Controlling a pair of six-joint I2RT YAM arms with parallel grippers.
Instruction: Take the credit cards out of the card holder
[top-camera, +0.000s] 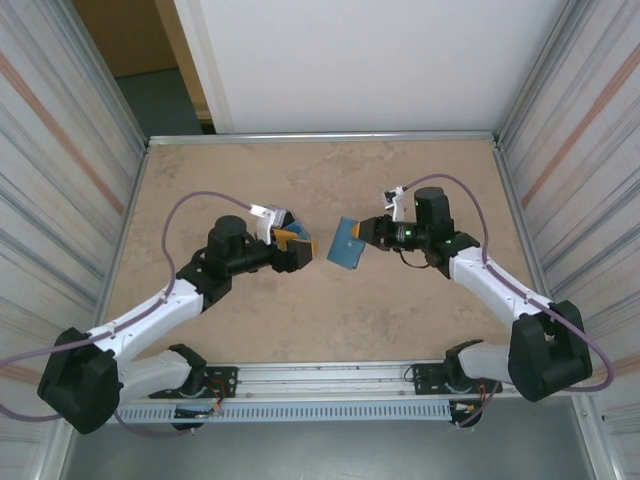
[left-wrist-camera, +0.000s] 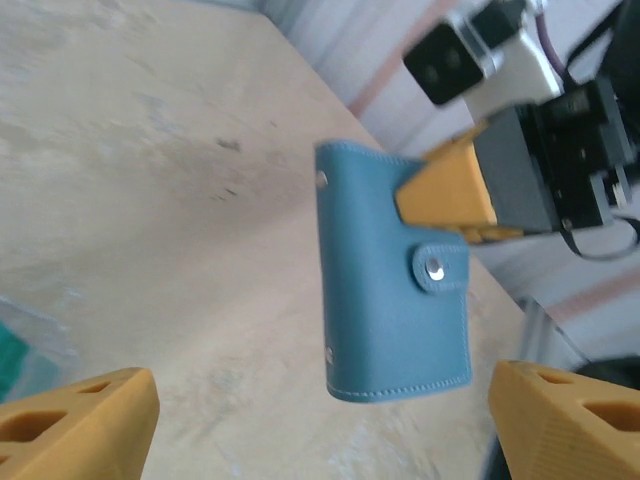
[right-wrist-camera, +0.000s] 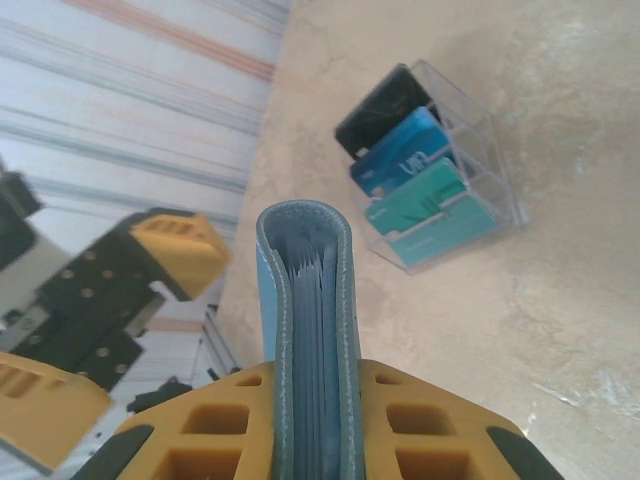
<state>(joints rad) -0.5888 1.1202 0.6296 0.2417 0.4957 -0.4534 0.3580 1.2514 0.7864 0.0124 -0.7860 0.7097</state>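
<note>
The left hand (top-camera: 296, 245) is wide open and holds nothing. I think it should go for the card holder's free left side next. It should pinch the holder and keep hold of it, then the other hand should let go. The card holder (top-camera: 347, 245) hangs closed in the air above the tabletop (top-camera: 330, 180). It is just right of the left hand and faces its open fingers. The right hand (top-camera: 364, 232) pinches it tight by its right side.
</note>
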